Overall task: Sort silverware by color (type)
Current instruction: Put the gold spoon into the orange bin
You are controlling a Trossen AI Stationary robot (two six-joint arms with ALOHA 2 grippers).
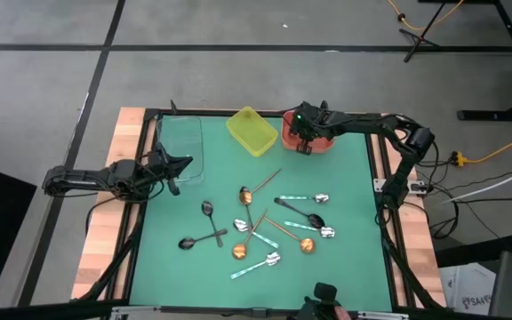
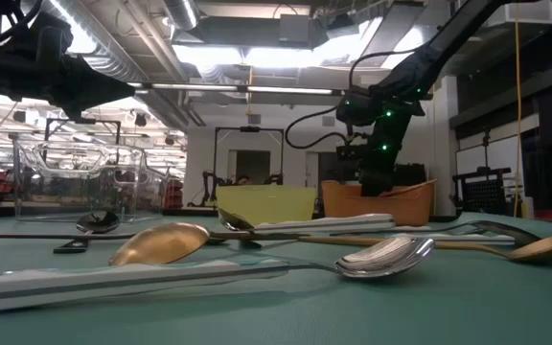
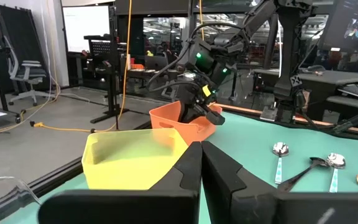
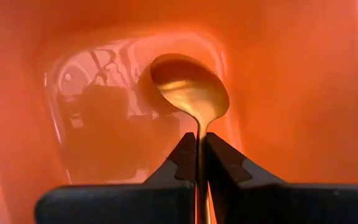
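Right wrist view cuts off the copper-gold spoon (image 4: 191, 93) handle pinched in the right end effector (image 4: 201, 155) over one orange bin (image 4: 291, 74); left end effector (image 3: 201, 163) closed, empty.

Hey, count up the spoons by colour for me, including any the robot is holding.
Black spoons: 4
Copper spoons: 4, one of them held in the right gripper inside the orange bin
Silver spoons with teal handles: 4
Total: 12, roughly, since some overlap in the middle.
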